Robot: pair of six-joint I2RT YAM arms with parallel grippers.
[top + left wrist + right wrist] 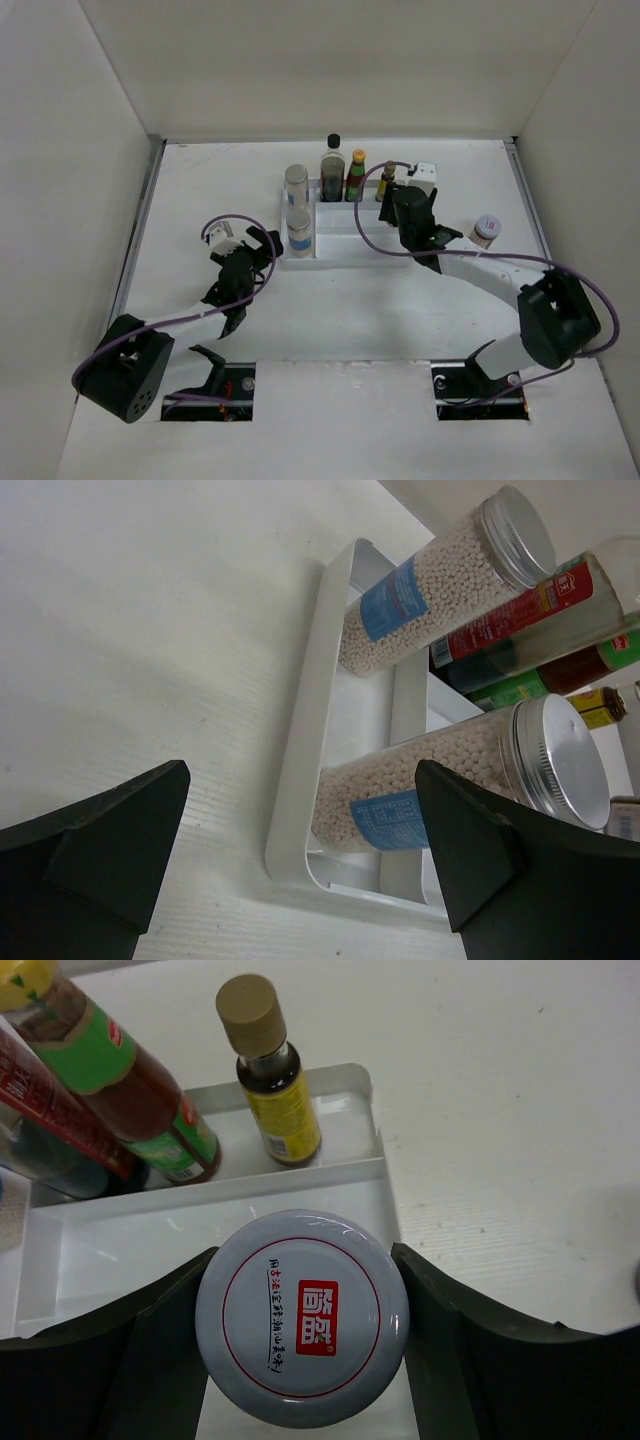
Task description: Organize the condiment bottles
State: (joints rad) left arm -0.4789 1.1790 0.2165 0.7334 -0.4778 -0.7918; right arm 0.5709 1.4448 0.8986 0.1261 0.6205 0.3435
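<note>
My right gripper (417, 232) is shut on a spice jar with a white, red-printed lid (302, 1318) and holds it over the right end of the white tray's (120, 1230) front compartment. A second pinkish spice jar (486, 230) stands on the table to the right. In the tray's back row stand the tall dark black-capped bottle (332, 165), the yellow-capped red-green bottle (356, 176) and the small yellow-labelled bottle (273, 1075). Two grey-lidded jars (296, 182) (299, 229) stand in the left compartment. My left gripper (245, 262) is open and empty, just left of the tray.
The white divided tray (345, 247) sits mid-table. White walls close the table at left, back and right. Two dark openings lie at the near edge by the arm bases. Purple cables loop over both arms.
</note>
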